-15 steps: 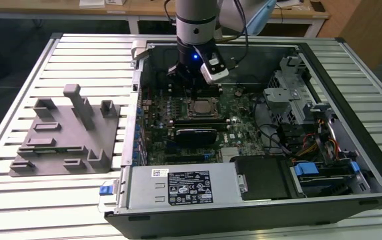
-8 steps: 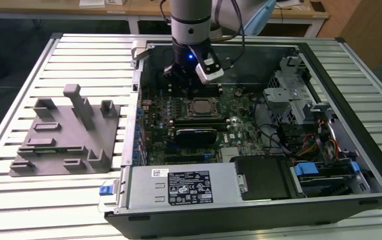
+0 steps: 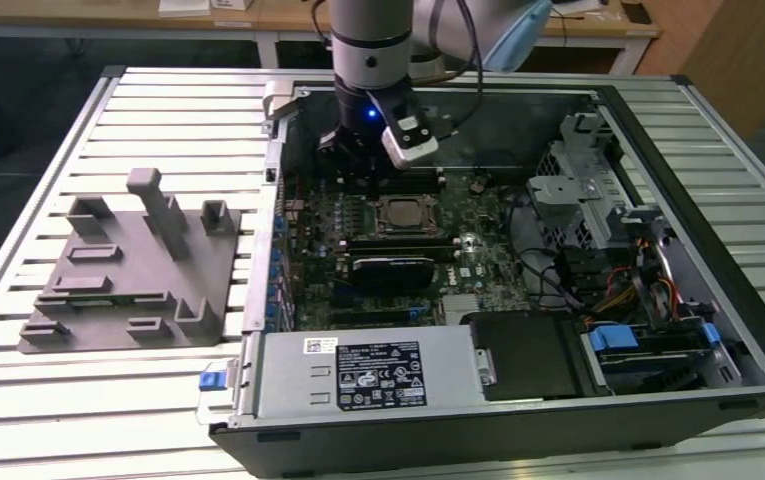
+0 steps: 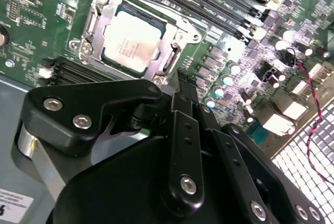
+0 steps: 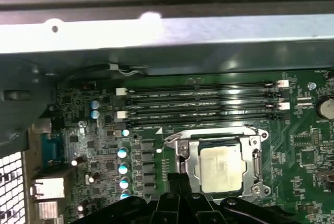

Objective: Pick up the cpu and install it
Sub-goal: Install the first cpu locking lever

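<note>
The cpu (image 3: 402,212) is a small square chip with a pale silver top. It lies flat in its metal-framed socket on the green motherboard (image 3: 469,255) inside the open computer case. In both wrist views the cpu (image 4: 130,38) (image 5: 222,167) sits in the socket frame with nothing on top of it. My black gripper (image 3: 355,160) hangs over the board just beyond the socket, towards the case's far wall. Its fingers (image 4: 183,85) are drawn together and hold nothing; the tips (image 5: 180,179) stand beside the socket's edge, apart from the chip.
A large grey plastic block with upright tabs (image 3: 129,265) rests on the slatted table at the exterior view's left. Inside the case are memory slots (image 5: 203,106), a black ribbed module (image 3: 389,268), the power supply (image 3: 369,375), and a drive cage with cables (image 3: 622,260).
</note>
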`<state>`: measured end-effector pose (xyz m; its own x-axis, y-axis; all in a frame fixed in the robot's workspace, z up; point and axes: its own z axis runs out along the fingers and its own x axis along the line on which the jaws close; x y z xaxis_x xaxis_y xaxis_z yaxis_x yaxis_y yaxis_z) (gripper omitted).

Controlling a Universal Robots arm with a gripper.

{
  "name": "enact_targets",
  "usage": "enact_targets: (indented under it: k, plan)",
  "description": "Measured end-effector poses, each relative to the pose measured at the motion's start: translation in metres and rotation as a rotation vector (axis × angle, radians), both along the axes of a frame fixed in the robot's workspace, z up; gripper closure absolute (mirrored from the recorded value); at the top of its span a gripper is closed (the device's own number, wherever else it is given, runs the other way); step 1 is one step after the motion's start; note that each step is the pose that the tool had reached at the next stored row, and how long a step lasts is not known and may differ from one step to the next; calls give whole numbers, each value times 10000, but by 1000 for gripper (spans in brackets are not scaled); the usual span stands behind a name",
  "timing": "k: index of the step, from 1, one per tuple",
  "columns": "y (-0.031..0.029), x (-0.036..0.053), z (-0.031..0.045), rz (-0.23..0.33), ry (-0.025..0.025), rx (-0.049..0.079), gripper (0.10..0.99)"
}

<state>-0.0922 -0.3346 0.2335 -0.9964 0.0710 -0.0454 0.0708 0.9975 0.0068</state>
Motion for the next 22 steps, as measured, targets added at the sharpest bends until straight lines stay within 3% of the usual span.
enact_targets:
  k: [4,7,22]
  plan:
    - [0,-42,0,0,2,24,980]
    - [0,-68,0,0,-1,192,980]
    - [-4,-131,0,-1,0,1353,980]
